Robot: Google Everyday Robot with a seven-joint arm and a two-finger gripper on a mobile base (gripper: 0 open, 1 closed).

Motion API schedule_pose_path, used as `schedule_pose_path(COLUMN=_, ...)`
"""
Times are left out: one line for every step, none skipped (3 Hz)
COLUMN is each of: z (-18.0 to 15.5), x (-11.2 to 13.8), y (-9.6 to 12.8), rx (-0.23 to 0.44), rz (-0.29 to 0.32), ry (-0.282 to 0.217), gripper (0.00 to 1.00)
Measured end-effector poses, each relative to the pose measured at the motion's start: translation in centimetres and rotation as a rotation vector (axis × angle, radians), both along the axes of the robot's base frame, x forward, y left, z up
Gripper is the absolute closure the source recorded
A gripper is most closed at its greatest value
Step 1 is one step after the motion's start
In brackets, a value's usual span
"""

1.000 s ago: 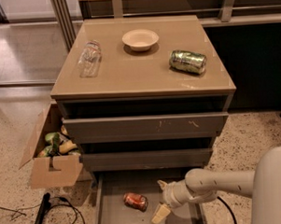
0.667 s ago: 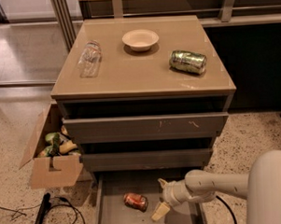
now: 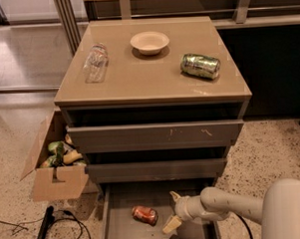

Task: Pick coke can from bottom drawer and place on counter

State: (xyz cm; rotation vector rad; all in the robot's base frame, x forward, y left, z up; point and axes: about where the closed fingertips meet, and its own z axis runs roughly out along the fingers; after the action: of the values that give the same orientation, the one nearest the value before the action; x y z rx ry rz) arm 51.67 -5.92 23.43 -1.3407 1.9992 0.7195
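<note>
Coke can (image 3: 145,215) lying in bottom drawer (image 3: 118,235), just beside gripper (image 3: 172,210), fingers (image 3: 169,224) apart.

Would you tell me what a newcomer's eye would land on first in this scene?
The red coke can lies on its side in the pulled-out bottom drawer, with the gripper open close beside it, nearer the arm. Above, the tan counter carries a green can on its side, a pale bowl and a clear bottle lying down.

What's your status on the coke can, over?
Claw open, low in bottom drawer, beside coke can. Can on its side, not gripped. Nothing between them.
</note>
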Motion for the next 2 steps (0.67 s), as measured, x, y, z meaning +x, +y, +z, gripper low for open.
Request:
schedule_pose_path(z=-3.6, x=0.8, y=1.7, rx=0.057, rz=-0.012, ry=0.046, gripper=0.00)
schedule_pose_path(z=-4.3, x=0.9, y=2.7, rx=0.058, rz=-0.007, ry=0.046, gripper=0.00)
